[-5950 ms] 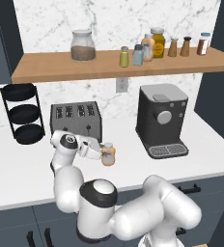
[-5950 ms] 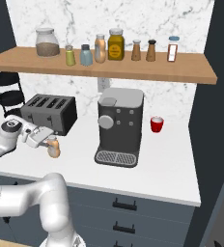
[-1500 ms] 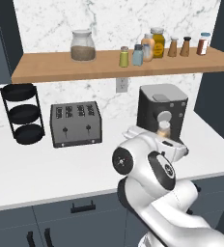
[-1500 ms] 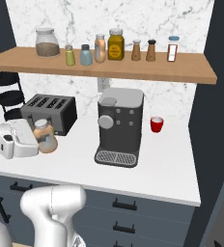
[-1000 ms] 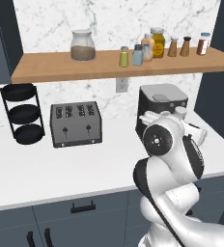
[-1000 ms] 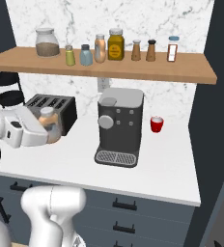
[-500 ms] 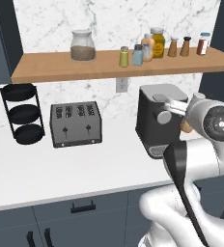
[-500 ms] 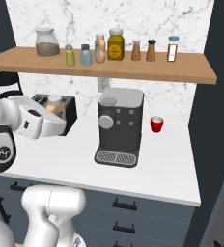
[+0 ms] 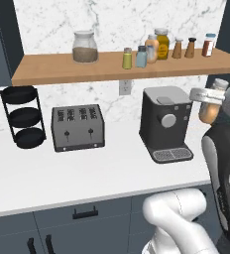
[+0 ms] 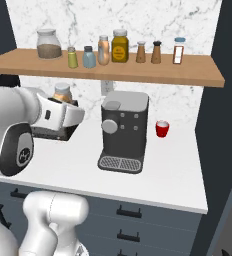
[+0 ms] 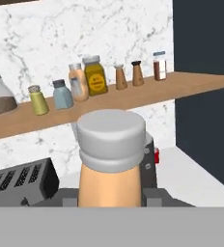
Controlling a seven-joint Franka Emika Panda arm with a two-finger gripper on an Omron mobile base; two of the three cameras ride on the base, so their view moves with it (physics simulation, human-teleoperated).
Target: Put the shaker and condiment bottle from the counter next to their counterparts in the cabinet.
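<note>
The hand (image 9: 209, 101) is closed on the condiment bottle (image 9: 209, 105), holding it upright in the air above the bench (image 9: 87, 173), beside the coffee machine (image 9: 165, 123) and below the level of the cabinet (image 9: 112, 69). In the hand view the bottle's pale cap (image 11: 111, 136) sits in the foreground, orange body underneath, with a dark finger (image 11: 150, 195) pressed to either side. On the cabinet, the shaker (image 9: 127, 58) stands just beside the pale blue shaker (image 9: 141, 56), and next along is the other orange bottle (image 9: 151, 48) (then an amber jar (image 9: 161, 43), two brown shakers and a red-labelled bottle). A toaster (image 9: 78, 127) and a black tiered stand (image 9: 22, 116) are on the bench, well apart from the hand.
</note>
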